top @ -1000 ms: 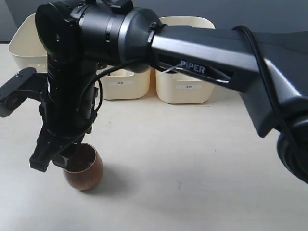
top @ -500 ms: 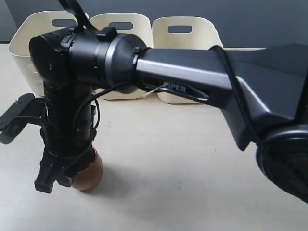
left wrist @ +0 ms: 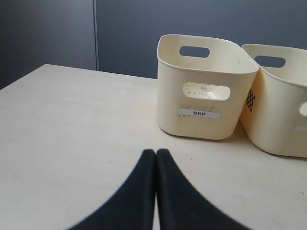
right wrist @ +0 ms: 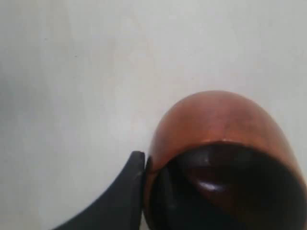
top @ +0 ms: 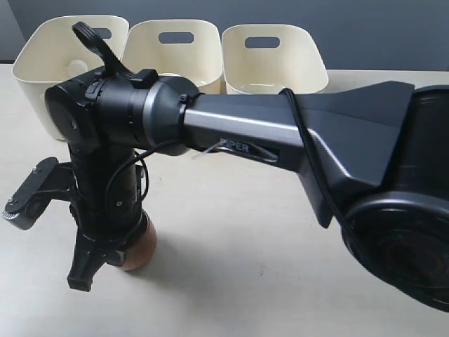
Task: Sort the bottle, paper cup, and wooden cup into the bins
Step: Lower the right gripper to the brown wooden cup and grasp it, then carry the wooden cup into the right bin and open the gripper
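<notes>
The right pincer grips the rim of the one wooden cup, a finger on each side. The cup, round and smooth brown, stands under it on the pale table. Well beyond stand three cream plastic bins with rounded corners. The left pincer is closed.

Pale table before a dark wall.

Wooden cup upright on the counter, three cream bins lined up behind it.
The cup is round-bellied, reddish brown with a darker inside, and black fingers pinch its wall, one outside and one inside. The bins stand side by side, well apart from the cup, with oval handle cut-outs.
</notes>
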`<state>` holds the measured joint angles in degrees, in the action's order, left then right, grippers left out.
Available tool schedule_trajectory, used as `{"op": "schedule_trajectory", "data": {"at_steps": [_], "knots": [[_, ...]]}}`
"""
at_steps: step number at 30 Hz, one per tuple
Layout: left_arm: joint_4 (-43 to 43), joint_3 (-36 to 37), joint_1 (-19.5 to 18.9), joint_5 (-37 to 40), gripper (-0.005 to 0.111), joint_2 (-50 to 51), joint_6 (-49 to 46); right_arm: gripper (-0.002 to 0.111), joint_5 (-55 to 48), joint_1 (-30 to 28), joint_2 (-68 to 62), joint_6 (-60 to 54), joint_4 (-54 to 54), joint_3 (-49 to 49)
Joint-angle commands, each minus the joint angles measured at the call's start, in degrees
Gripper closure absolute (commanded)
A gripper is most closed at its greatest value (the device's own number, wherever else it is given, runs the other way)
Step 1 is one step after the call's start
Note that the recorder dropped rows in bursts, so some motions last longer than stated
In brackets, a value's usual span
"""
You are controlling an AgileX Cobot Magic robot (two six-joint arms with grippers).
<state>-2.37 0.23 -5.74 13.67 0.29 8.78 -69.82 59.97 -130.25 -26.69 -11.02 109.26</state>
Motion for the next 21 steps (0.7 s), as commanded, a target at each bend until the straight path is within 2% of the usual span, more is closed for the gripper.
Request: {"op": "schedule_trajectory", "data": {"at_steps": [1,4,10,14,21], "knots": [[-0.1,-0.2,0.2,-0.4,0.107,-0.3,0.1,0.108,-0.1,0.1,0.8,-2.0,0.5,-0.2],[-0.1,-0.2,0.2,-0.4,0.107,-0.3,0.1,0.108,-0.1,0.1,2.1,-2.0,2.2,-0.2],[-0.1,-0.2,0.2,-0.4,0.107,-0.3,0.1,0.108,-0.1,-0.6,9.7,0.8,12.2,-0.2],[-0.1,-0.2,0.2,-0.4,0.107,-0.3,0.1,0.108,-0.1,-3.7,16.4,1.4,12.4,-0.2],[-0.1,-0.2,0.2,-0.4,0.107,-0.3,0.1,0.108,-0.1,-12.9,23.6,7.5,15.5,-0.2]]}}
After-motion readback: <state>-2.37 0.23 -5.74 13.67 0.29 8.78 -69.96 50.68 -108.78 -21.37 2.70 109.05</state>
